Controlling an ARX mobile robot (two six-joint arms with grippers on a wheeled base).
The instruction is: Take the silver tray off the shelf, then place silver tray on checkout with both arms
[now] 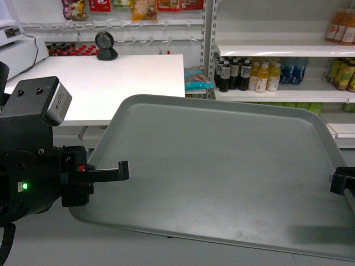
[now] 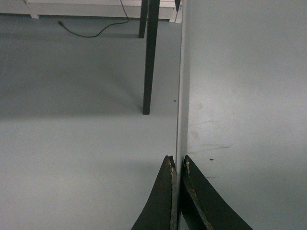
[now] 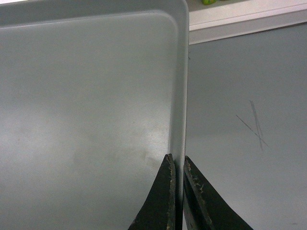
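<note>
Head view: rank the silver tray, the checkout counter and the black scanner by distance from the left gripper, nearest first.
1. Silver tray: its left rim is clamped in the left gripper.
2. Checkout: beyond the tray, up and left.
3. Black scanner: at the counter's far edge.

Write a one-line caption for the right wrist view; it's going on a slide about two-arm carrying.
Right gripper clamped on the silver tray rim, floor beyond.
</note>
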